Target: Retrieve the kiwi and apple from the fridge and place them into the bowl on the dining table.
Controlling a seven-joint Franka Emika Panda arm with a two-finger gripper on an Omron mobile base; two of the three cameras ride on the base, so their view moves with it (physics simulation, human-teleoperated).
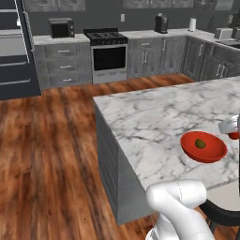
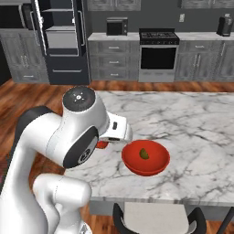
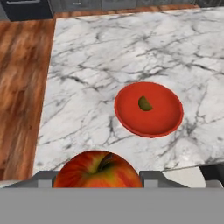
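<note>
We see a kitchen with a warm reddish-brown plank floor [image 1: 51, 154] and a dark grey back wall [image 1: 140, 18]. Grey wood cabinets [image 1: 63, 63] line that wall under a pale counter [image 1: 56, 40], flanking a steel oven range [image 1: 109, 55]. A black microwave [image 1: 61, 28], a dark kettle [image 1: 161, 23] and a white paper roll [image 1: 192, 24] sit on the counter.

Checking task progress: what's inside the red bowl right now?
The kiwi lies alone inside the bowl on the dining table. The apple is not in it: the gripper holds it short of the bowl. Whatever is beneath the kiwi is hidden.
</note>
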